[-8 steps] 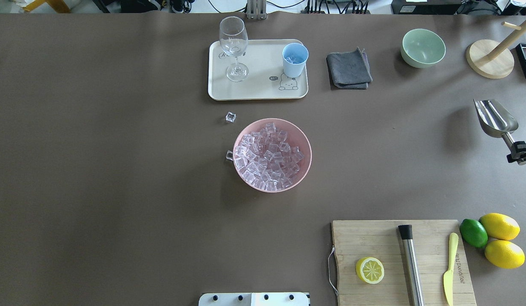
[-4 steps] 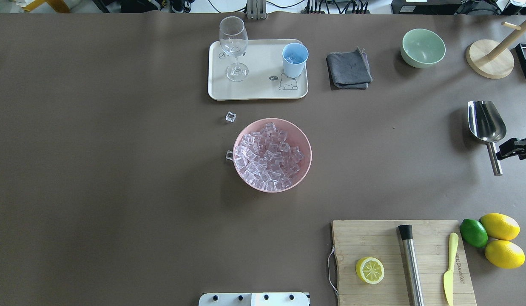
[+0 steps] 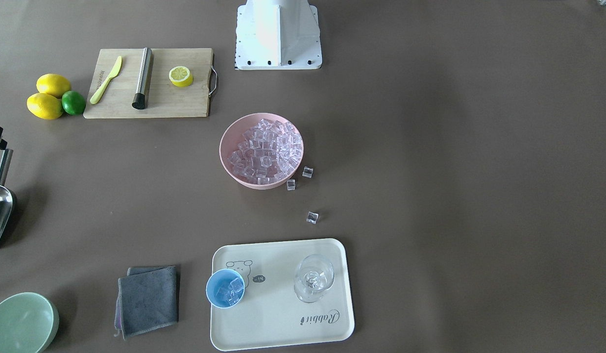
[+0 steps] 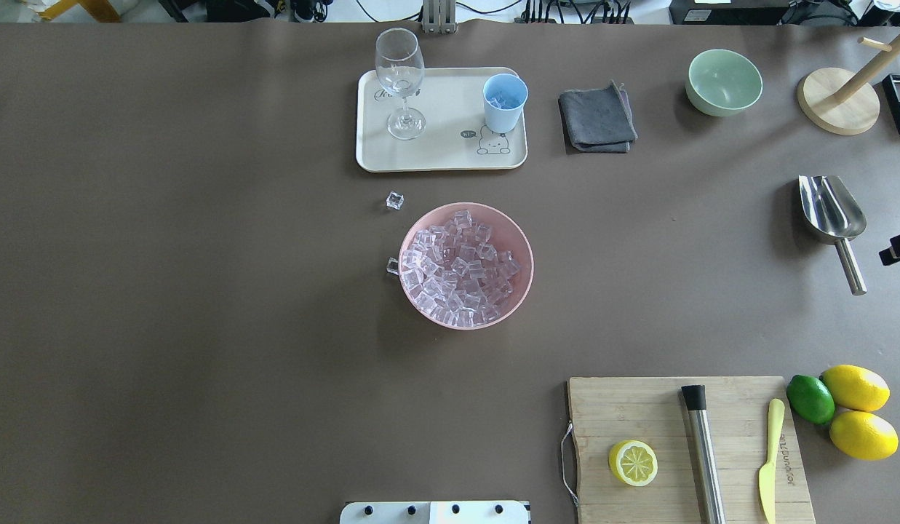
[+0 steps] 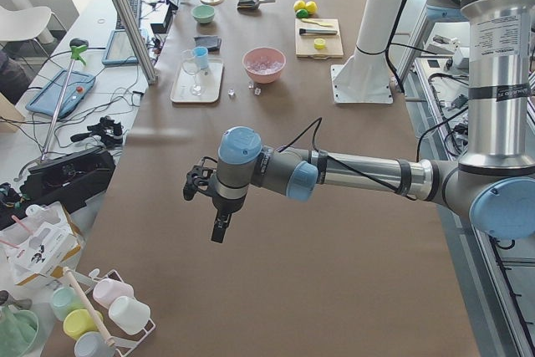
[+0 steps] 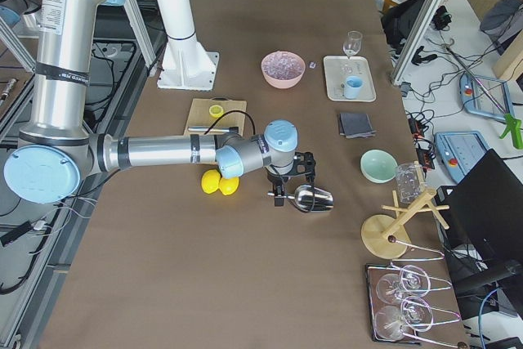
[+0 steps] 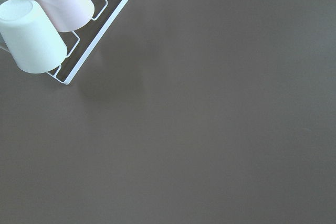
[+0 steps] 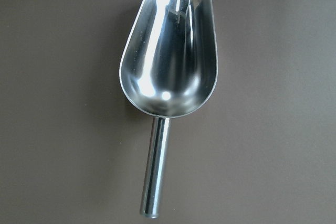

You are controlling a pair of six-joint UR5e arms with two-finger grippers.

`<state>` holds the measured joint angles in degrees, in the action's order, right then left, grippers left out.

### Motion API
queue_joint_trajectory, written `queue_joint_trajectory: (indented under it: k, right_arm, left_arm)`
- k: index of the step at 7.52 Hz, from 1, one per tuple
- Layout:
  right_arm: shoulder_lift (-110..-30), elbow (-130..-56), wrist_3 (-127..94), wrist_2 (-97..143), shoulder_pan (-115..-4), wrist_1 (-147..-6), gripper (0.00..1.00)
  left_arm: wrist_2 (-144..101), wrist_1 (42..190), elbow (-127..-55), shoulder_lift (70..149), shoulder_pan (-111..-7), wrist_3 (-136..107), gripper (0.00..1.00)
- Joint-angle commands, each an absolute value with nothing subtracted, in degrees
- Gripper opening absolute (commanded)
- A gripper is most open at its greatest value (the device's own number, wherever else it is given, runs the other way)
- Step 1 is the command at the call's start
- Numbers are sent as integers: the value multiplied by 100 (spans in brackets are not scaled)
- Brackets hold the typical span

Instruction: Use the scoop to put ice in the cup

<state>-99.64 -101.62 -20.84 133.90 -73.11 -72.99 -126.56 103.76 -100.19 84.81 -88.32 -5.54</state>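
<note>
The ice point(image 4: 460, 266) fills a pink bowl point(image 4: 522, 247) at the table's middle. A few loose cubes lie beside it point(image 3: 312, 217). The light-blue cup point(image 4: 505, 102) stands on a cream tray and holds a few cubes point(image 3: 229, 289). The steel scoop point(image 4: 831, 218) lies empty on the table at the right, its handle pointing toward the robot; it also shows in the right wrist view point(image 8: 168, 72). My right gripper point(image 4: 899, 247) sits at the view's edge, apart from the handle, and holds nothing. My left gripper point(image 5: 213, 206) hangs over bare table far to the left; I cannot tell its state.
The tray point(image 4: 435, 156) also bears a wine glass point(image 4: 400, 73). A grey cloth point(image 4: 596, 116), green bowl point(image 4: 723, 81) and wooden stand point(image 4: 839, 98) sit at the back right. A cutting board point(image 4: 639, 407) with lemon half, steel rod and knife is at the near right. A cup rack point(image 7: 47, 24) lies off to the side of the left wrist.
The right gripper set the scoop down flat on the table, let go of its handle and drew back to the right edge.
</note>
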Motion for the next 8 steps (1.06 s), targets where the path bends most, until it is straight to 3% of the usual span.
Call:
queue_joint_trajectory:
  k: [1,3,8]
  right_arm:
    - [-9941,-10607,-192,13456,-8337,-8942,100]
    - [-9905,-10608,717,13439,-9015,-9787,100]
    - [-9949,-10573,1169,13280,-9149,-10011,100]
  left_arm:
    - [-12656,10380,-10028,8481,-8772,-554,99]
    - [-12656,10380,-10046,8481,-8771,-562,99]
    - [-12656,10371,-10055,8481,-8736,-554,99]
